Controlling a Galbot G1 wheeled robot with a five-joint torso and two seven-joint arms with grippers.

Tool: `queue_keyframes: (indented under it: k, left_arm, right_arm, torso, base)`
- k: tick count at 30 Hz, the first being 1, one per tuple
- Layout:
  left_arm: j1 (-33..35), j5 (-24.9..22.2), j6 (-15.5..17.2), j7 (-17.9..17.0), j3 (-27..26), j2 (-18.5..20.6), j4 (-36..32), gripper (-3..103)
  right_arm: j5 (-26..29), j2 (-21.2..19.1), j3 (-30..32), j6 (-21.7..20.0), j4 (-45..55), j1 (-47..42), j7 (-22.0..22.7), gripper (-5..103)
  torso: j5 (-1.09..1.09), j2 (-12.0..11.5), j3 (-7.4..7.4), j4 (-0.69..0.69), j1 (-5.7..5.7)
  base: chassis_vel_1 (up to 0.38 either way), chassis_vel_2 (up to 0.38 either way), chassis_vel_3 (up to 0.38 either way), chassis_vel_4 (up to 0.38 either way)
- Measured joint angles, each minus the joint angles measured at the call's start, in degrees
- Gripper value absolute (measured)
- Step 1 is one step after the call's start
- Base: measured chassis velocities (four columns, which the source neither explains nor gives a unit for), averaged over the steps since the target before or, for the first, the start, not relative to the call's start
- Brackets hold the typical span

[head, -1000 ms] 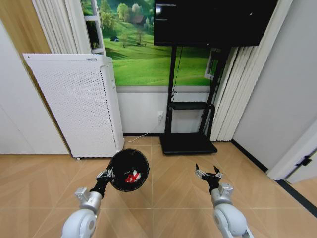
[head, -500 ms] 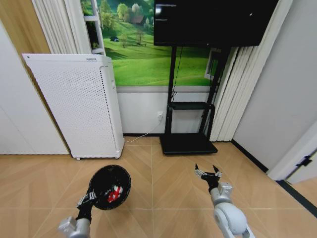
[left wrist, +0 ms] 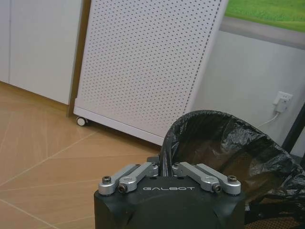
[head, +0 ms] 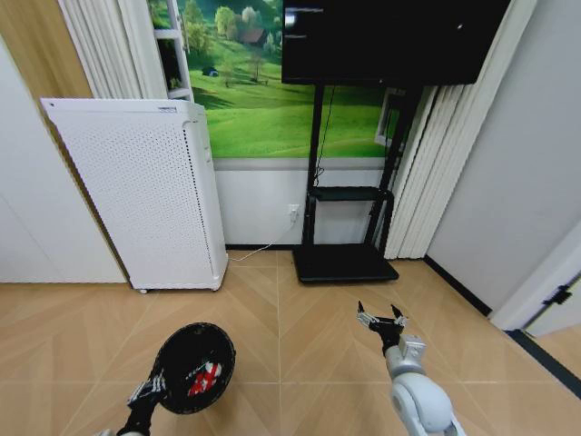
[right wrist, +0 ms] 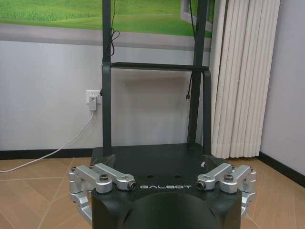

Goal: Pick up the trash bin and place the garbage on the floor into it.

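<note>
Both arms are hanging low over the wood floor (head: 300, 336). Left gripper (head: 148, 392) is pinching the trash bin (head: 192, 367) by its rim, red-and-white garbage (head: 205, 375) sitting inside. Right gripper (head: 381, 319) is spread wide, gripping nothing, open floor all around it.

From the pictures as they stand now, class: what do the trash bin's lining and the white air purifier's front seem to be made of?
The trash bin, held at its rim by the left gripper, looks lined with thin black plastic film: glossy, crinkled folds. The air purifier front looks like matte white perforated panel, plastic or painted metal; its even rows of holes show.
</note>
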Motion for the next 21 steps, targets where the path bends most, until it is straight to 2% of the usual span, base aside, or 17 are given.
queue_keyframes:
  k: [11, 21]
  left_arm:
    - [-1.7, -5.0, -2.3, 4.9, -3.3, 1.1, 6.6, 7]
    - [-1.9, -6.6, -3.7, 4.7, -4.4, 1.3, 9.8, 7]
  right_arm:
    - [-0.2, -0.2, -0.4, 0.0, -1.1, 0.5, 0.0, 100]
    - [0.1, -0.8, -0.7, 0.0, -2.1, 1.5, -0.1, 100]
  torso:
    - [-0.02, 0.0, 0.0, -0.01, 0.0]
    - [0.0, 0.0, 0.0, 0.0, 0.0]
  base:
    - [0.0, 0.0, 0.0, 0.0]
    - [0.0, 0.0, 0.0, 0.0]
